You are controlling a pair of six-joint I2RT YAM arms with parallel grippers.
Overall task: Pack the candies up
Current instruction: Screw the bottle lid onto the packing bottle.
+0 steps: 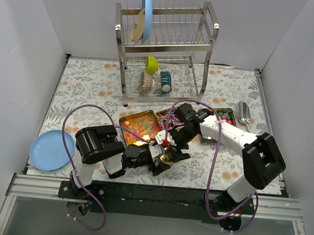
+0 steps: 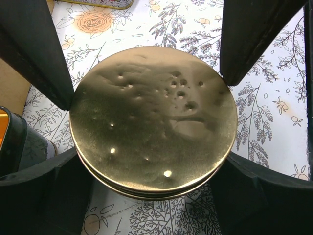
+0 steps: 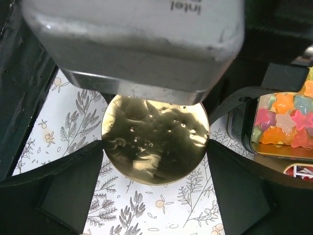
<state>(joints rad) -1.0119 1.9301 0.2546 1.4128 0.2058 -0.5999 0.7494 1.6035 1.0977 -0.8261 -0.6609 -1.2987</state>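
The candies lie in three open rectangular tins: orange-yellow-pink gummies [image 1: 141, 126], red/blue/white wrapped pieces [image 1: 168, 118] and multicoloured balls [image 1: 224, 115]. The gummies also show in the right wrist view [image 3: 286, 122]. A round gold tin [image 1: 167, 157] sits just in front of them, lid on. My left gripper [image 1: 157, 157] grips it from the near-left, its fingers [image 2: 49, 196] pressed on the rim [image 2: 151, 122]. My right gripper [image 1: 172, 147] grips the same tin [image 3: 154, 142] from the far side, its fingers [image 3: 73, 186] touching the edge. Both meet over the tin.
A steel dish rack [image 1: 163, 51] stands at the back with a blue plate, a yellow-green cup and small bowls. A blue plate [image 1: 52, 149] lies at the near left. A metal scoop [image 1: 244, 114] lies right of the ball tin. White walls enclose the table.
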